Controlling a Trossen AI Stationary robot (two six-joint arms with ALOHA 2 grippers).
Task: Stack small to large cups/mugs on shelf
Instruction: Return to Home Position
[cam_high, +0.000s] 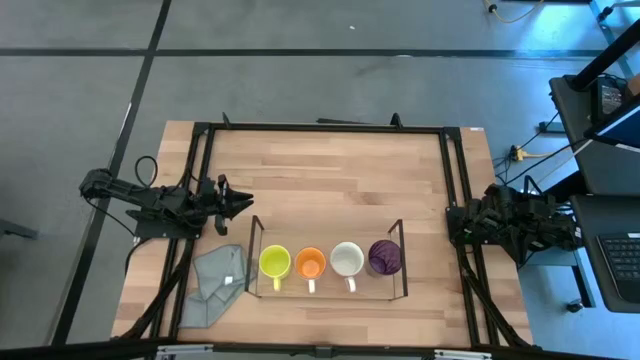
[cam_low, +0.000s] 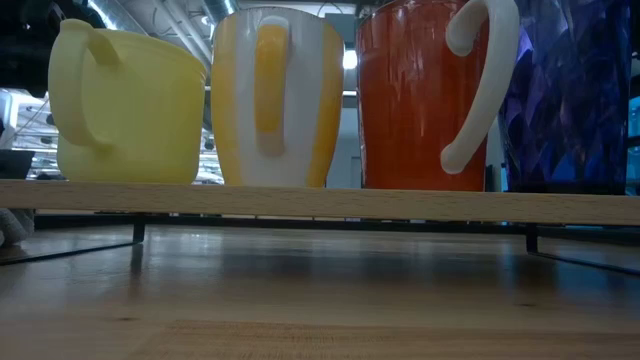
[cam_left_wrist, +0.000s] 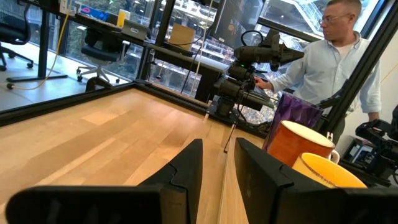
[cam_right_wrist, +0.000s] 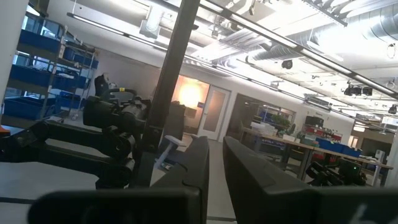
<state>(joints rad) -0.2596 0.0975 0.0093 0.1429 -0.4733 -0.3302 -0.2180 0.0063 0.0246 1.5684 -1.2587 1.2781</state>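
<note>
Wooden shelf (cam_high: 254, 262) near front table edge holds yellow mug (cam_high: 274, 263), orange cup (cam_high: 310, 264), red mug (cam_high: 346, 260), purple tumbler (cam_high: 384, 257) in row. Left gripper (cam_high: 240, 200) behind shelf's left end, jaws narrowly parted, empty. Right gripper (cam_high: 452, 222) at right table edge, narrow gap, empty. Grey cloth (cam_high: 214, 283) beside shelf.

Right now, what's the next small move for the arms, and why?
Probably none: all four cups, from the yellow mug to the purple tumbler, already stand in a row on the shelf, and the left gripper and right gripper sit back at the sides of the table.
</note>
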